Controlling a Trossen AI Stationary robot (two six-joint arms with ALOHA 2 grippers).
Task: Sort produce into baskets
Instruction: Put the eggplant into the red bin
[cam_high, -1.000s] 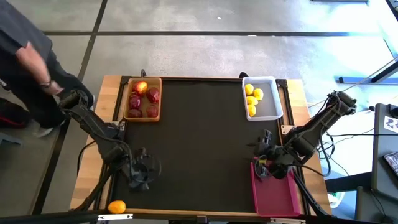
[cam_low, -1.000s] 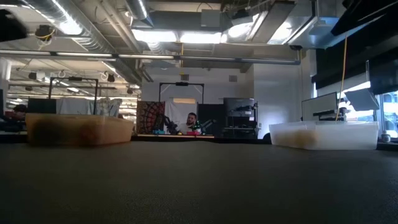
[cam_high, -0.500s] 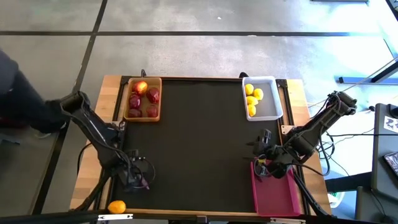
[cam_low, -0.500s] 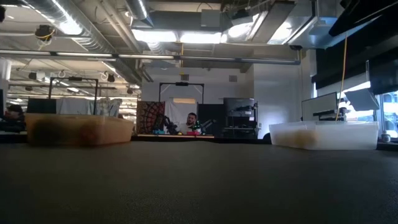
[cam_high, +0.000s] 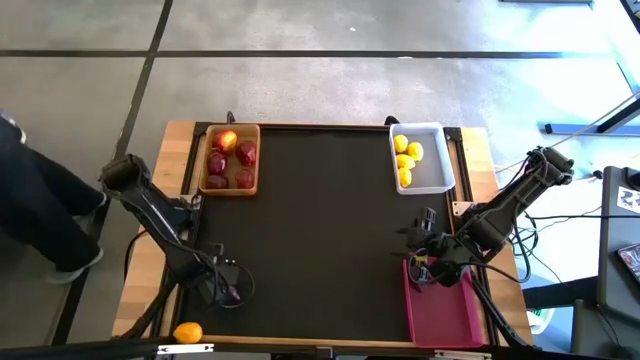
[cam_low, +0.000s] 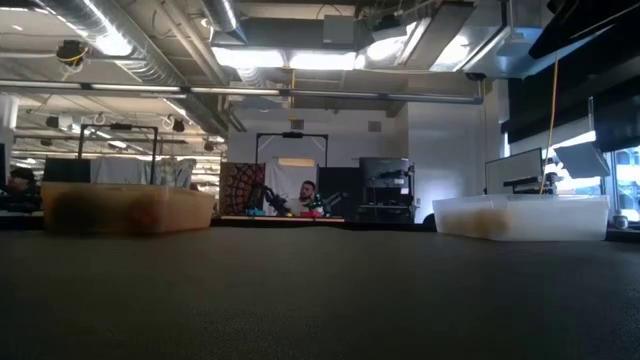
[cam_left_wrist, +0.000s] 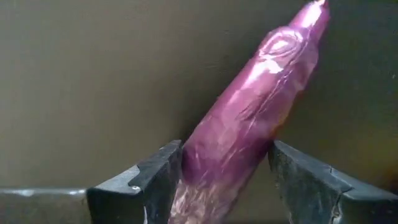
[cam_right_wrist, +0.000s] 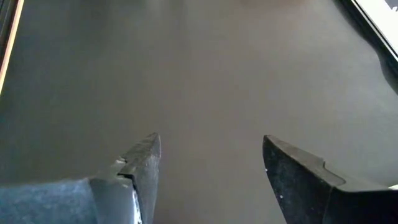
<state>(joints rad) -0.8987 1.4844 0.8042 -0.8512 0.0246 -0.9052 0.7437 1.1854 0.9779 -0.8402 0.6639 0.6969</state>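
While the left gripper (cam_left_wrist: 225, 180) clamps a purple elongated piece (cam_left_wrist: 249, 124) near the black mat's (cam_high: 320, 230) front-left corner, an orange fruit (cam_high: 187, 332) lies just off that corner. At the mat's back corners sit the tan plastic basket (cam_high: 229, 158) of red fruits and the white basket (cam_high: 421, 157) of yellow ones. Beside the pink basket (cam_high: 445, 308), the right gripper (cam_right_wrist: 211, 171) rests with its fingers spread apart, holding nothing.

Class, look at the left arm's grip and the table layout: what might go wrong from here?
1. The left end effector holds the purple piece near one end; it may pivot or slip.
2. The pink basket lies across the table, under the right end effector: possible collision.
3. The orange fruit sits near the table edge.
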